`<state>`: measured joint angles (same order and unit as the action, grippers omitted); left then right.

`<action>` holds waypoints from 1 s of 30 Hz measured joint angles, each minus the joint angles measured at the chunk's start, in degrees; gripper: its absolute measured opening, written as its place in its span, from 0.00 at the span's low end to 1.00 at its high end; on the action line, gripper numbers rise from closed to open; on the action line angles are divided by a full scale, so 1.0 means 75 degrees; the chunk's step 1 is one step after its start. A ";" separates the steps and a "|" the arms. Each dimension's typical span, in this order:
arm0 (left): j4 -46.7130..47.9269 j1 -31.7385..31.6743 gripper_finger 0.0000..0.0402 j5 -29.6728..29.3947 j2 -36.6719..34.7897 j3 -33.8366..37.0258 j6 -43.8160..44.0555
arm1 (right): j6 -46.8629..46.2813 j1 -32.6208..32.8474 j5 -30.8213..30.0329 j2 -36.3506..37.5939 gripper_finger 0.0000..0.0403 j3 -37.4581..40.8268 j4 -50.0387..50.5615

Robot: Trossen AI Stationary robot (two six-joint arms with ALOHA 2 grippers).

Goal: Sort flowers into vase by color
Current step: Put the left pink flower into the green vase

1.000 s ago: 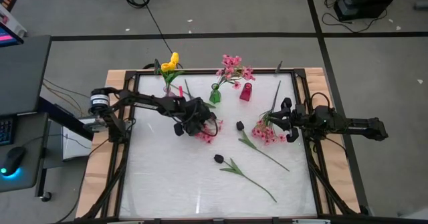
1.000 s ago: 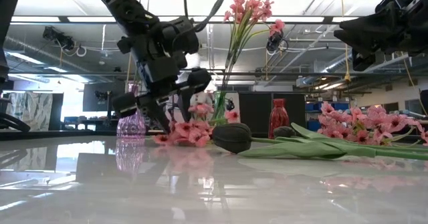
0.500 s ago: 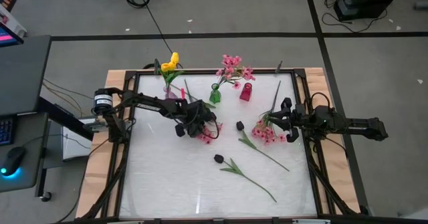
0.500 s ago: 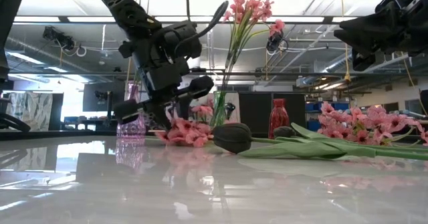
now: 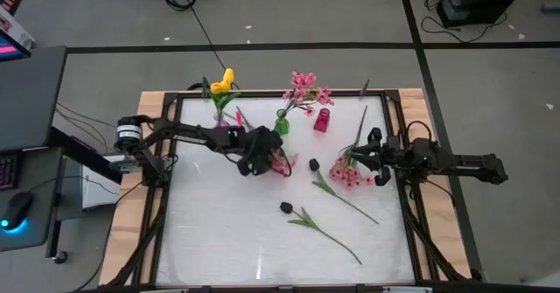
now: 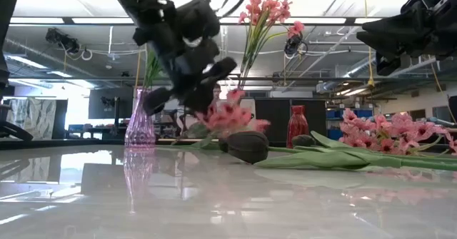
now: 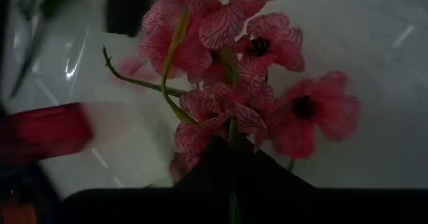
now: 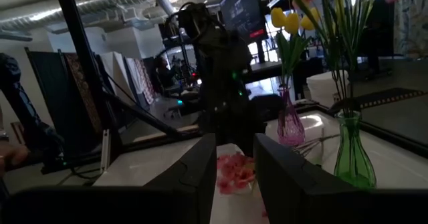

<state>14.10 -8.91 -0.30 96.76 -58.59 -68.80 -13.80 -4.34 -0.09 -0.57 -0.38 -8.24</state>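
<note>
My left gripper [image 5: 269, 159] hangs over the table's middle left, shut on a spray of pink blossoms [image 6: 228, 116] that shows close up in the left wrist view [image 7: 234, 83]. At the far edge stand a purple vase [image 5: 219, 111] with yellow tulips [image 5: 225, 81], a green vase [image 5: 282, 123] with pink blossoms [image 5: 304, 87], and a red vase [image 5: 322, 121]. Two dark tulips [image 5: 313, 164] [image 5: 286, 207] lie flat on the table. Another pink spray [image 5: 348, 173] lies by my right gripper [image 5: 369, 153], which waits open at the right edge. My left gripper pinches the pink spray's green stem [image 7: 231, 138] just behind the blossoms, between its two shut fingers [image 7: 214, 174]. The fingers slant down from the table's left. The blossoms stick out beyond the fingertips, lifted clear of the table [image 6: 243, 121]; the stem's other end is hidden.
The dark tulips' long green stems [image 5: 346, 201] [image 5: 332, 236] run across the table's middle right. The near half of the white table [image 5: 219, 240] holds nothing else. A raised frame [image 5: 262, 94] edges the table, and the three vases stand close together along the far side.
My left gripper has shut on the pink spray that lay on the table and has risen with it, tipping and turning a little. The blossoms have come up off the table. My right arm has kept still.
</note>
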 joint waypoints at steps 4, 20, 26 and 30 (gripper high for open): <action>-0.0047 0.0039 0.02 -0.0012 -0.0287 -0.0400 0.0726 | 0.0000 -0.0002 -0.0012 -0.0038 0.27 -0.0001 -0.0019; 0.0733 0.0102 0.02 0.0080 -0.1298 -0.1460 0.2616 | 0.0000 0.0000 0.0019 -0.0086 0.27 -0.0001 0.0018; 0.0547 0.0294 0.02 0.0421 -0.1887 -0.1442 0.2888 | 0.0000 -0.0002 -0.0007 -0.0081 0.27 -0.0001 0.0033; 0.0258 0.0370 0.02 0.0605 -0.2325 -0.1445 0.3324 | 0.0000 0.0001 -0.0004 -0.0080 0.27 -0.0001 0.0024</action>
<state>16.04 -6.13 4.23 79.32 -69.43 -43.87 -13.80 -4.34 -0.12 -1.17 -0.38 -8.06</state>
